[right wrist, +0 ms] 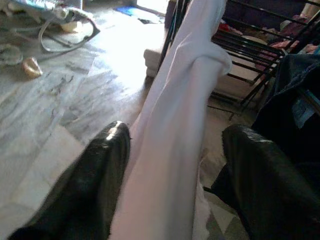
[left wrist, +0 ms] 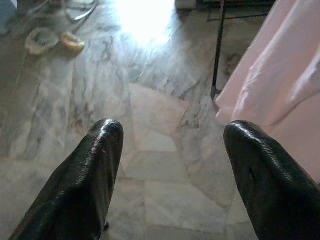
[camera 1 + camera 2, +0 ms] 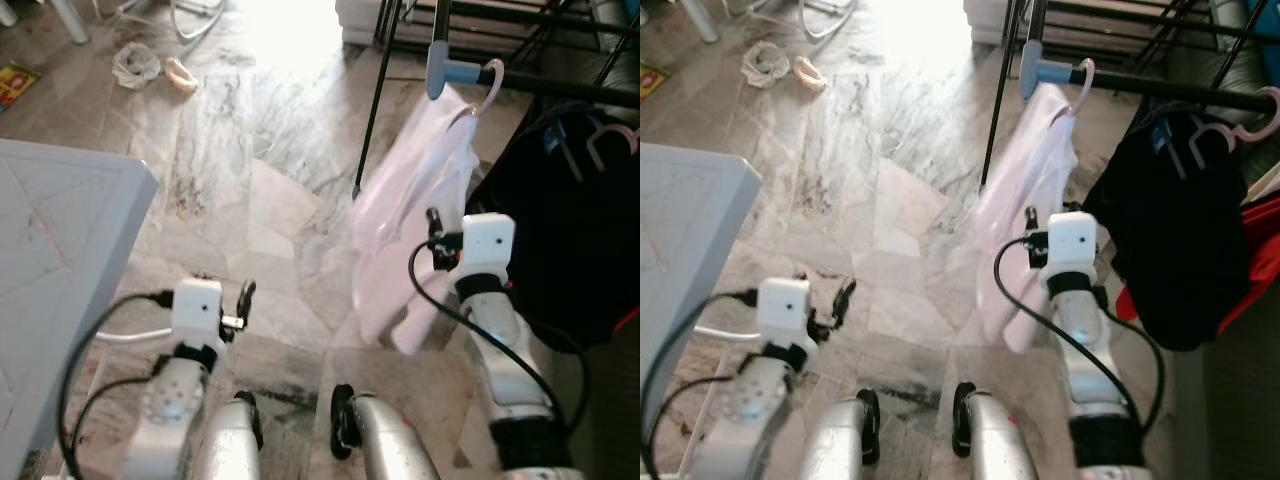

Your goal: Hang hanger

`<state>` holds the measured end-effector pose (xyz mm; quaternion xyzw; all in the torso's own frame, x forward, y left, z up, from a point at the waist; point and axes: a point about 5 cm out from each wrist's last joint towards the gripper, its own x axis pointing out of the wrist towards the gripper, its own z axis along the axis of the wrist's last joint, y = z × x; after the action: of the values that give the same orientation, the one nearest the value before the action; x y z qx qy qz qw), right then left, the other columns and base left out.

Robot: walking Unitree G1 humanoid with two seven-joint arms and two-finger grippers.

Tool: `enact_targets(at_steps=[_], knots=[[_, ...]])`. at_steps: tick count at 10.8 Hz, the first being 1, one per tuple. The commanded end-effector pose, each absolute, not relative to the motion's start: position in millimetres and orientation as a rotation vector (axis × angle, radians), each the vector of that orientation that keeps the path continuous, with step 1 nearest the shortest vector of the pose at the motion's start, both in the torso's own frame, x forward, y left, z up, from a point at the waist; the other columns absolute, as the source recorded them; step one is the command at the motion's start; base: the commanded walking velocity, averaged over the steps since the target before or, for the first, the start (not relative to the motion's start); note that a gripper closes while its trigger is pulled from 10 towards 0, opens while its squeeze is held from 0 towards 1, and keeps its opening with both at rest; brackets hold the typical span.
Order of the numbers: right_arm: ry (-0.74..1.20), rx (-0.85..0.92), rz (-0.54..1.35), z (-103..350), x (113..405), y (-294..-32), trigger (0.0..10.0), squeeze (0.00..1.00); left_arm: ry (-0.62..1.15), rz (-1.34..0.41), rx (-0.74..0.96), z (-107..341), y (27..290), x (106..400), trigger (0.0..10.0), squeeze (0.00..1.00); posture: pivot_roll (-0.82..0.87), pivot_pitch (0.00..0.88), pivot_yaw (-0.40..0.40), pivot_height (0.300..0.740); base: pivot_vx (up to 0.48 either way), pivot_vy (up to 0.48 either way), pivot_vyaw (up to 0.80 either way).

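Hanger (image 3: 487, 88) with white garment (image 3: 415, 215) already hooked on rail (image 3: 1160, 85); right gripper (image 1: 172, 150) fingers apart around the cloth, left gripper (image 2: 172, 145) apart, idle; next: withdraw clear

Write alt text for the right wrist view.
The right hand, fingers open, has a hanging white garment between them. A black drying rack and dark clothing stand behind, over a marble floor.

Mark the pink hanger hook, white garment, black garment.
pink hanger (image 3: 1082, 85), right eye view, on its hook curve.
white garment (image 3: 420, 200), left eye view, mid fabric.
black garment (image 3: 1185, 240), right eye view, centre of cloth.
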<state>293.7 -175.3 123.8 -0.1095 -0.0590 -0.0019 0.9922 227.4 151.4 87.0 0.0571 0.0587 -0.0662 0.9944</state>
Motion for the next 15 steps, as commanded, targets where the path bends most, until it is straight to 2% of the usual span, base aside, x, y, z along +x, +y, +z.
enact_targets(at_steps=[1, 4, 5, 6, 9, 12, 15], knots=[[-0.098, -0.242, 0.009, 122.2, 288.6, -179.1, 10.0, 1.00, 0.132, -0.142, 0.126, 87.1, 155.0, 223.8, 10.0, 0.00, 0.06, 0.285, -0.021, 0.740, 0.000, 0.000, 0.00], [-0.206, -0.248, 0.005, 132.2, 258.1, -182.7, 10.0, 1.00, 0.126, -0.132, 0.140, 86.9, 150.0, 206.3, 10.0, 0.00, 0.08, 0.225, -0.039, 0.740, 0.000, 0.000, 0.00], [-0.241, -0.247, -0.029, 132.7, 257.3, -180.8, 10.0, 1.00, 0.146, -0.062, 0.121, 80.6, 157.6, 211.9, 10.0, 0.00, 0.07, 0.192, -0.030, 0.740, 0.000, 0.000, 0.00], [-0.250, -0.251, -0.047, 132.2, 261.5, -179.1, 10.0, 1.00, 0.149, -0.065, 0.110, 77.5, 154.4, 219.3, 10.0, 0.00, 0.07, 0.156, -0.033, 0.740, 0.000, 0.000, 0.00], [-0.184, -0.255, -0.024, 113.1, 265.8, -185.9, 10.0, 1.00, 0.093, -0.158, 0.146, 80.7, 138.3, 240.6, 10.0, 0.00, 0.04, 0.101, -0.051, 0.740, 0.000, 0.000, 0.00], [-0.163, -0.267, -0.029, 106.8, 265.9, -190.4, 10.0, 1.00, 0.026, -0.177, 0.155, 90.2, 130.7, 259.0, 10.0, 0.00, 0.01, 0.098, -0.072, 0.740, 0.000, 0.000, 0.00], [-0.139, -0.285, -0.030, 100.0, 261.7, -195.4, 10.0, 1.00, -0.005, -0.202, 0.129, 92.5, 126.7, 264.4, 10.0, 0.00, 0.00, 0.093, -0.092, 0.740, 0.000, 0.000, 0.00]])
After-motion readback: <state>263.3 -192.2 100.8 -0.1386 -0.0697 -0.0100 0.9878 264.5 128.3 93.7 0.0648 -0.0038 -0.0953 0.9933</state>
